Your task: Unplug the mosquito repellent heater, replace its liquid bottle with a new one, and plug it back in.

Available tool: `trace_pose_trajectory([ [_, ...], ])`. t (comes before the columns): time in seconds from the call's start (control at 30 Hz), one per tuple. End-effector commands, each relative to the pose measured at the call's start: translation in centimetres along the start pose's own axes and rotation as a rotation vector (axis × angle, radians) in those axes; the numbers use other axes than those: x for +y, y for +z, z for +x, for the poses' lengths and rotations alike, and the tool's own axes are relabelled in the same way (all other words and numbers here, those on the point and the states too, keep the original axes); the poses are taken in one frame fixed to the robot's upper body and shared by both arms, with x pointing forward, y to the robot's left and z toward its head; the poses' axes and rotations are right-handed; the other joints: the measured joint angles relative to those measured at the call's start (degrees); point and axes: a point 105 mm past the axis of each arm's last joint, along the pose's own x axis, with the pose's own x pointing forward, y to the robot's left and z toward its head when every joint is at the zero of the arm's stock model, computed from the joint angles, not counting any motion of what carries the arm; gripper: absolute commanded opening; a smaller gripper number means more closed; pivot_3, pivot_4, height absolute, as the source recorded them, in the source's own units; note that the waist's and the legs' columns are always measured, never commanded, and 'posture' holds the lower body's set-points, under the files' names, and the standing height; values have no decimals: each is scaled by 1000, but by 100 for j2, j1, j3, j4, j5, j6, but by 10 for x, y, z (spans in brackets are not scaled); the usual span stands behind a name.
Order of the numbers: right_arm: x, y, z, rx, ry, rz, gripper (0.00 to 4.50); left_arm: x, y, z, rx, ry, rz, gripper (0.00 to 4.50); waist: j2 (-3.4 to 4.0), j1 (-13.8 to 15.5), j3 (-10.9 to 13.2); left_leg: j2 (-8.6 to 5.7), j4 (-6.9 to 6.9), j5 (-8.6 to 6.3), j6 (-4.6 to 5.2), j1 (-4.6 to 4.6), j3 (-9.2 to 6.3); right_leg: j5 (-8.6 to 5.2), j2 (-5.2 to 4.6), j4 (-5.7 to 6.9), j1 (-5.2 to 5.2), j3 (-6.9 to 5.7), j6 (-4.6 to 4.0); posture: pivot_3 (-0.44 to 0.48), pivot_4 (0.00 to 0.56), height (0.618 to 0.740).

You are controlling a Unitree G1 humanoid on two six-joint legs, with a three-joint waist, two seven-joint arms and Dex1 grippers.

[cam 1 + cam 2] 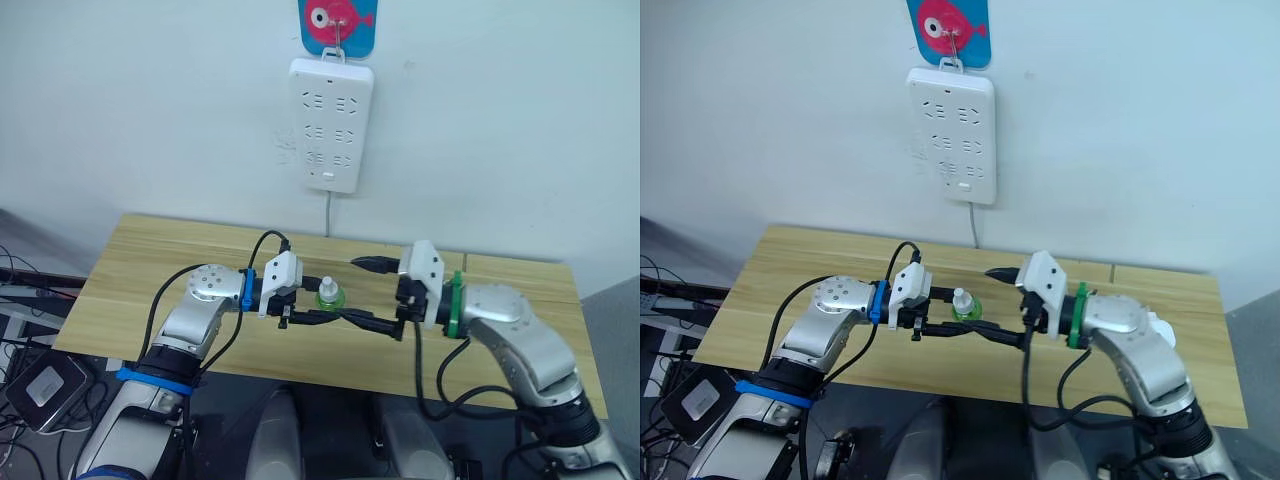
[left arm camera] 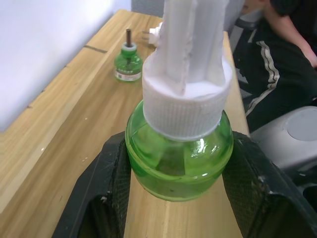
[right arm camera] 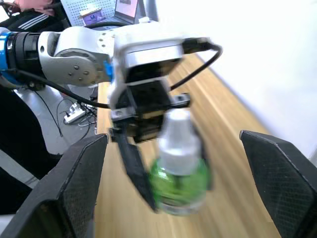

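Note:
The new one [image 2: 179, 148], a green bottle with a white ribbed cap, stands upright over the wooden table [image 1: 150, 270], and my left gripper [image 1: 322, 306] is shut on its body. My right gripper [image 1: 362, 292] faces it from the right, open wide, with its fingertips just short of the bottle [image 3: 178, 178] and touching nothing. In the left wrist view the capless liquid bottle [image 2: 128, 62] with its brown wick stands farther along the table. Just beyond it a part of the white mosquito repellent heater [image 2: 154, 33] with its plug prongs peeks out from behind the cap.
A white multi-socket power strip [image 1: 331, 125] hangs on the wall above the table's back edge, its cord running down. A seated person [image 2: 282, 49] is beside the table's end. Cables and a device lie on the floor at the left [image 1: 40, 385].

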Motion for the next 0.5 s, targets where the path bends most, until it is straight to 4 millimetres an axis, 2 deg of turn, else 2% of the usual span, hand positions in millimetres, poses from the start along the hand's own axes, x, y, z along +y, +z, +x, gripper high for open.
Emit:
trace_pose_trajectory([
  [0.03,1,9,6,-36,-35,0,4451,4,9,3,-20,1,40,2230,0,-2,0,0,0,0,0,0,1,0,0,0,0,0,-1,-43,293,740],
  [0.33,-10,-1,15,-23,-70,-6,4451,6,14,9,-37,-10,58,2230,0,-30,0,1,-5,0,1,0,1,4,0,-5,-1,-2,-8,-47,293,740],
  [0.43,-13,-3,16,-20,-74,-28,3878,5,14,9,-38,-9,60,2230,0,-39,0,2,-5,0,1,0,0,4,0,-5,0,-2,-8,-44,293,740],
  [0.5,-13,-3,17,-20,-65,-43,3225,5,14,8,-39,-7,59,2230,0,-42,0,1,-5,0,1,0,0,4,0,-5,0,-2,-8,-42,293,740],
])
